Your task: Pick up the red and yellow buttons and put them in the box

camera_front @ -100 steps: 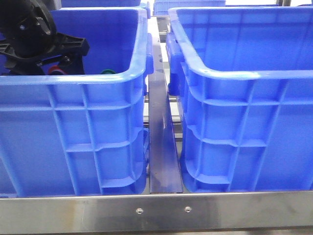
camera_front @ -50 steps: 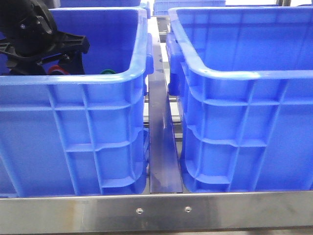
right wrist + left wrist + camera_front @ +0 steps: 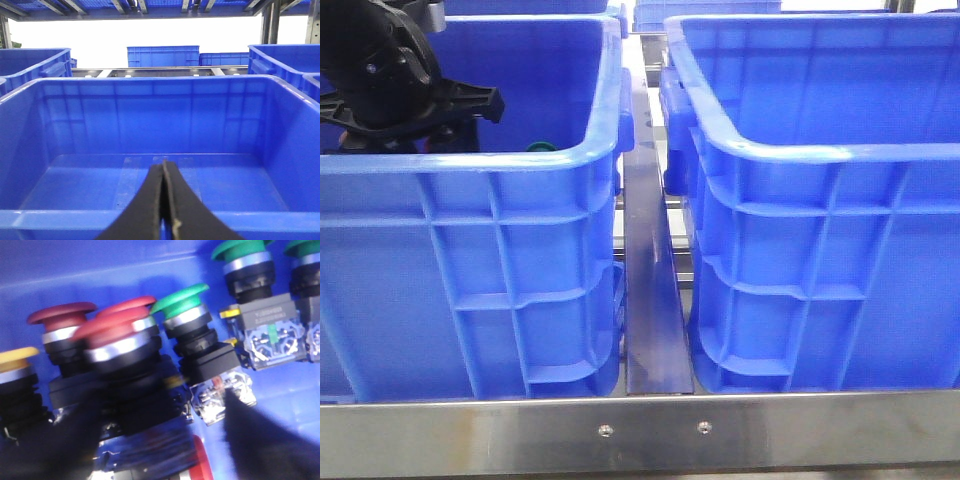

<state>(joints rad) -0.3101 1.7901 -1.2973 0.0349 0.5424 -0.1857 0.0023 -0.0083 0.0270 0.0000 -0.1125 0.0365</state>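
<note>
Steel rails (image 3: 655, 290) run between two blue bins, a left bin (image 3: 520, 290) and a right bin (image 3: 820, 260), with more blue crates behind them in the right wrist view. Compared with a second ago, the left arm's black wrist (image 3: 380, 70) sits a little further right and lower inside the left bin, and the red cap that showed below it in the front view is now covered by it; the green cap (image 3: 538, 148) at the rim is where it was.

The left gripper (image 3: 155, 440) is low over the pile, its jaws apart as two dark blurs either side of the nearest red button (image 3: 117, 337); whether they touch it cannot be told. A second red button (image 3: 62, 322) stands just behind, the yellow button (image 3: 15, 360) beside that at the frame edge, and green buttons (image 3: 182, 302) lie on the other side.

The right gripper (image 3: 163, 200) hangs over the near rim of the right bin with jaws pressed together, holding nothing.
</note>
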